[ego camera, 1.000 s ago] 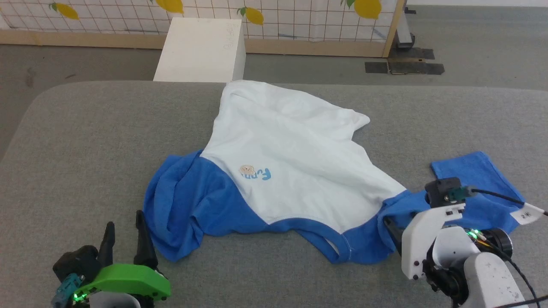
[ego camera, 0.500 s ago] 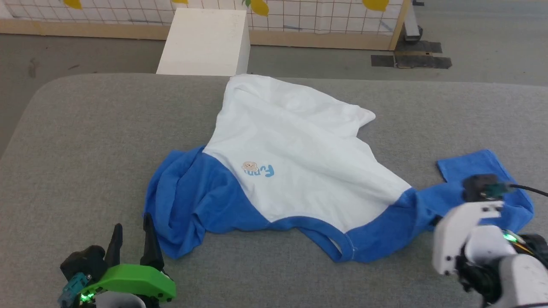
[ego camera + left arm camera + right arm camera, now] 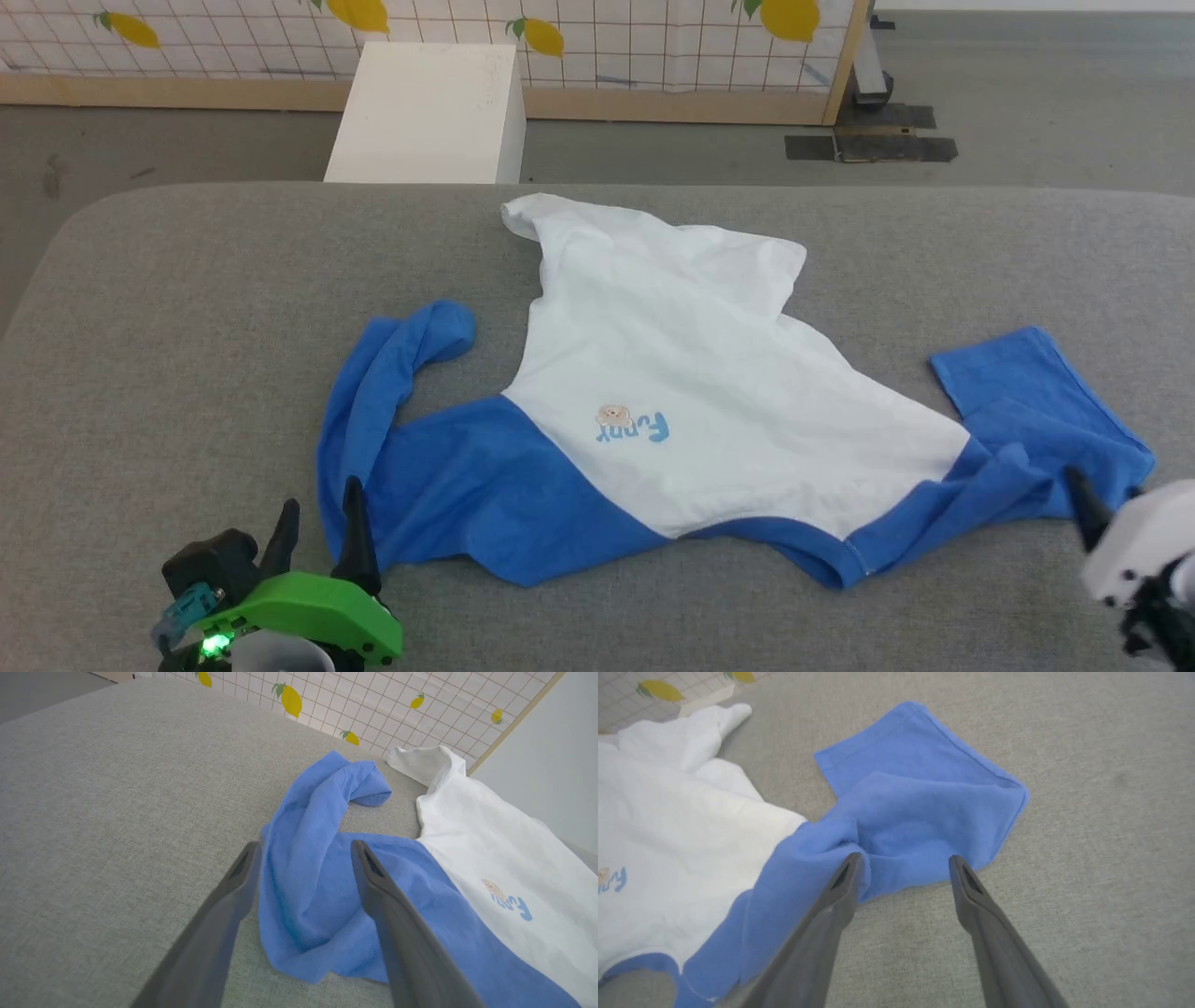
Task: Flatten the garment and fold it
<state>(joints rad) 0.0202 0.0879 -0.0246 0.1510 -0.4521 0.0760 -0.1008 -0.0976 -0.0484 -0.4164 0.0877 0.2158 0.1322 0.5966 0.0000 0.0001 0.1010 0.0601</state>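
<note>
Shirt [image 3: 709, 392]: face up on grey table [image 3: 187, 308], neck band toward the robot, rumpled, not yet flat.
Left gripper [image 3: 304, 845]: fingers wide apart, empty, aimed at bunched left sleeve [image 3: 308, 812].
Right gripper [image 3: 903, 861]: fingers wide apart, empty, tips at creased right sleeve [image 3: 924, 798].
Why: likely poised to draw both sleeves outward.

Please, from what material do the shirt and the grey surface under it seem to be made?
Shirt: soft knit, probably cotton jersey, matte; it drapes in loose folds and the blue sleeve shows a stitched hem. Grey surface: woven upholstery-like fabric, matte, with a fine flecked weave; what lies beneath it cannot be told.
</note>
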